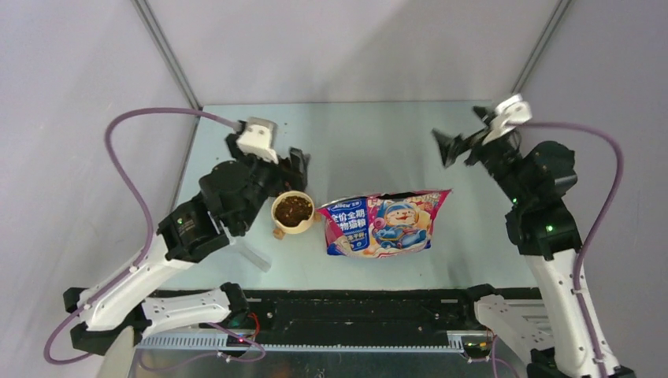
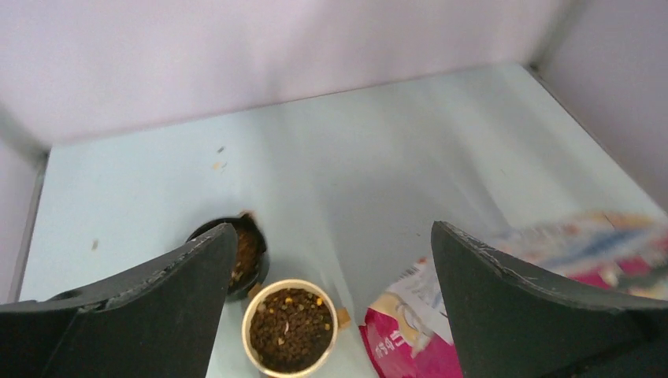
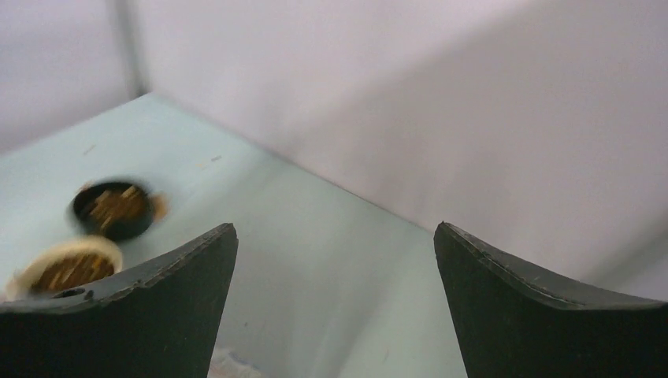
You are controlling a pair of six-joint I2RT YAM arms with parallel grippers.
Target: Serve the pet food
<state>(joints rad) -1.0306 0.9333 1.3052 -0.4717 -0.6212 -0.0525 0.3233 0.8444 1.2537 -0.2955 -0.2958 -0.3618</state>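
Observation:
The pet food point(image 1: 293, 210) is dark brown kibble that fills a cream bowl point(image 1: 277, 220) left of centre on the table. In the left wrist view the same kibble point(image 2: 290, 328) sits low between my fingers, and more of it lies in a black bowl point(image 2: 250, 250) just behind. My left gripper point(image 1: 299, 169) hovers above and behind the cream bowl, open and empty point(image 2: 332, 228). My right gripper point(image 1: 455, 148) hangs over the far right of the table, open and empty point(image 3: 335, 228). From there both bowls show blurred at far left, the black bowl point(image 3: 114, 209) and the cream bowl point(image 3: 67, 268).
A glossy blue-and-pink cat-print bag point(image 1: 386, 223) lies flat right of the cream bowl, its end showing in the left wrist view point(image 2: 413, 335). A clear plastic scoop point(image 1: 254, 253) rests on the table near the left arm. Grey walls close the table's far side and flanks.

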